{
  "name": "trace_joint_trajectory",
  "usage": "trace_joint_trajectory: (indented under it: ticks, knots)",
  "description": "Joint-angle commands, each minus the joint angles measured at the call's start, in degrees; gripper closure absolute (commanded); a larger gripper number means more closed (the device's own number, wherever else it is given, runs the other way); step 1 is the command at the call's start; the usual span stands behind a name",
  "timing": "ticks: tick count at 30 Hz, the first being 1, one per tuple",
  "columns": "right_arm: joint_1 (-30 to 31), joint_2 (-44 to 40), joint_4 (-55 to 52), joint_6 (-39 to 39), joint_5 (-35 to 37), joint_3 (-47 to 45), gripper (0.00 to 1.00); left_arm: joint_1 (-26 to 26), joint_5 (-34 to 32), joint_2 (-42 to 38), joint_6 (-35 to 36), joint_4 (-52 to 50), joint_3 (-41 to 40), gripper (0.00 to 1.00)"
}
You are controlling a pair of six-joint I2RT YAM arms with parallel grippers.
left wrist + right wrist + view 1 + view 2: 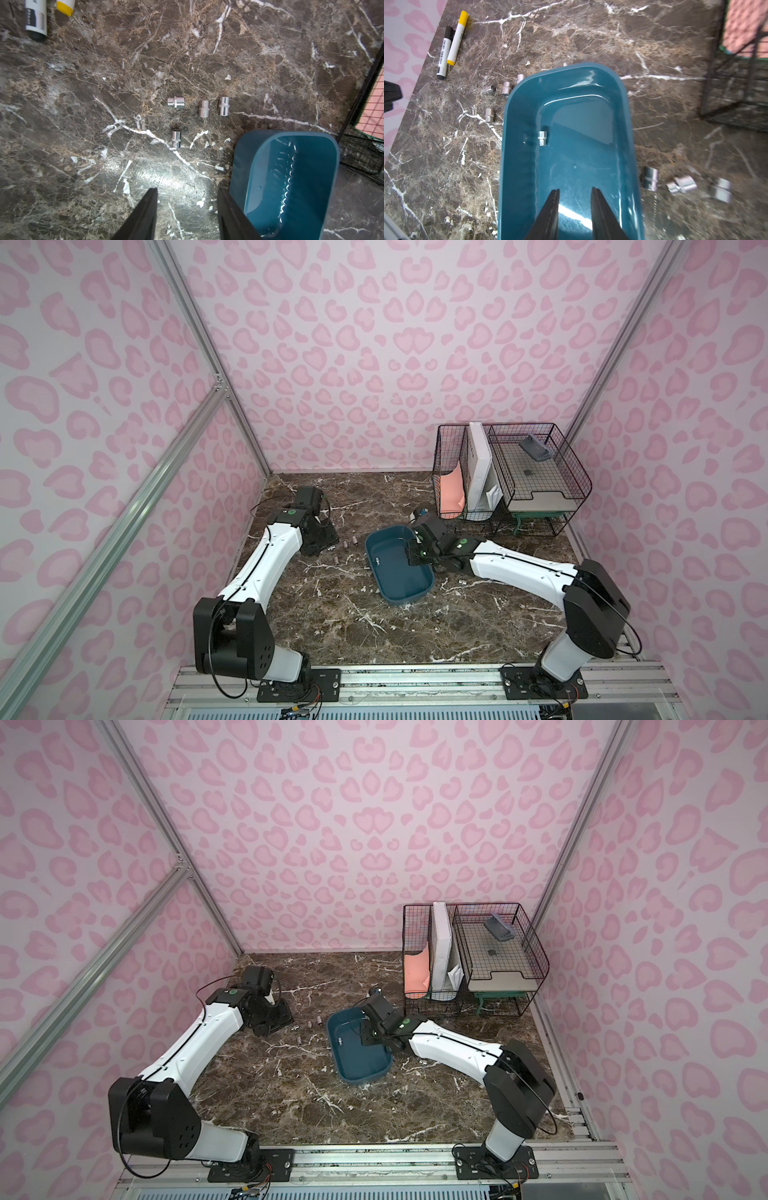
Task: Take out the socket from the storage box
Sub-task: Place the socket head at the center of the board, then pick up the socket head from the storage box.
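Right claw (575,189): jaws parted narrowly, nothing gripped, held over blue storage box (505,149). Left claw (187,189): jaws spread wider, empty, held above table (83,124). One socket (542,138) seen inside box, near 9 o'clock wall. Loose sockets (176,102) scattered on table at 9 o'clock of box.

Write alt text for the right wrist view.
One silver socket lies inside the teal storage box, ahead of the right pincer, whose jaws stand apart and empty. More sockets and two markers lie on the marble table outside it.
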Motion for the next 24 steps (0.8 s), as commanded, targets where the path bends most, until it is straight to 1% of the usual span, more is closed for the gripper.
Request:
trace_joint_trajectory:
  ticks: [1, 6, 8, 12, 19, 24]
  knots:
    - [0.6, 4.2, 0.0, 0.0, -0.8, 3.8, 0.68, 0.0, 0.9, -2.2, 1.1, -2.6, -0.5, 0.49]
    - [0.9, 10.9, 0.7, -0.5, -3.6, 9.0, 0.63, 0.0, 0.2, -5.1, 2.1, -2.4, -1.9, 0.49]
    - [1.0, 13.4, 0.3, -0.6, -4.2, 11.5, 0.6, 0.0, -0.9, -5.7, 2.2, -2.6, -2.2, 0.48]
    - [1.6, 17.2, -0.8, -0.8, -4.5, 15.1, 0.58, 0.0, -0.8, -6.2, 2.4, -2.4, -2.5, 0.48]
    - [3.5, 22.4, -2.5, -1.0, -3.9, 19.6, 0.58, 0.0, -1.5, -6.9, 2.6, -1.5, -2.9, 0.49]
    - [4.6, 26.3, -4.2, -1.5, -3.2, 22.9, 0.6, 0.1, -2.4, -8.6, 3.1, -1.4, -3.1, 0.48]
